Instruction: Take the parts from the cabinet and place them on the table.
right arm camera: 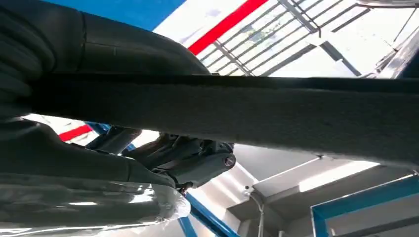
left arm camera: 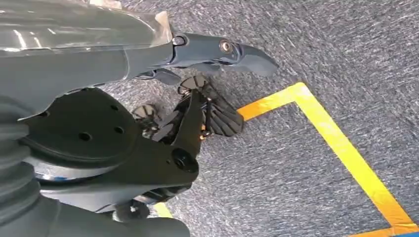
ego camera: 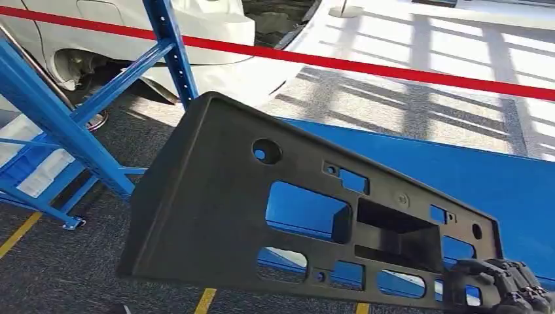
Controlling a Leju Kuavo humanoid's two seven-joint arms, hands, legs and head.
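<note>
The right hand (ego camera: pixel 501 284) grips the black plastic mounting panel (ego camera: pixel 216 203) at its 4 o'clock corner, holding it tilted above the blue desk (ego camera: pixel 497 176). Level the panel before lowering it — the one-corner hold invites sag. The left hand (left arm camera: pixel 197 106) hangs over the floor, holding nothing, fingers apart.

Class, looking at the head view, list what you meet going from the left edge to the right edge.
Blue rack frame → black plastic part → right hand gripping the part's lower right corner.
</note>
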